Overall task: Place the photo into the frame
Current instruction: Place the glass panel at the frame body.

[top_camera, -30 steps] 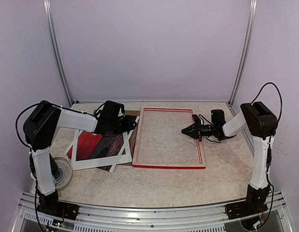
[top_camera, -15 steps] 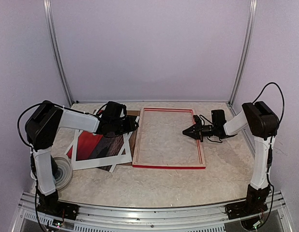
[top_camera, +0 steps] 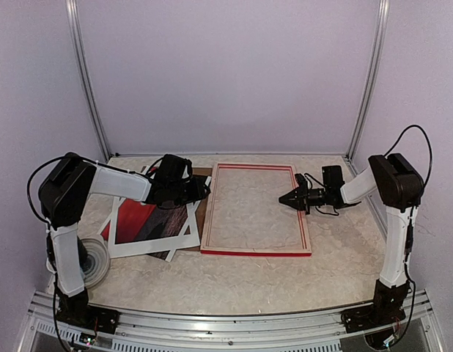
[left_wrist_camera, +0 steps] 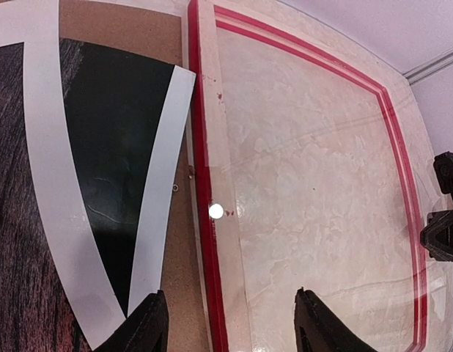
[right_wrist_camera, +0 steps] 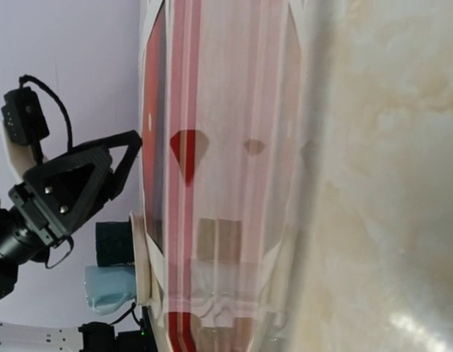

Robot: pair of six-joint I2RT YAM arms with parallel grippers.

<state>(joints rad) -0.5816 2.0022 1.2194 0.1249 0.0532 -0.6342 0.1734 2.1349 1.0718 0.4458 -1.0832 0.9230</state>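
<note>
Left pincer (left_wrist_camera: pixel 228 308) open, empty, above frame's (top_camera: pixel 256 251) left rail; photo (top_camera: pixel 146 220) just left, flat, skewed to it; right pincer (top_camera: pixel 283 199) shut, farther off.

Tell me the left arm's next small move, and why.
Probably shift the left gripper left and down onto the near edge of the photo: its jaws are open but hover astride the left rail of the frame, while the photo lies outside it, ungripped.
</note>
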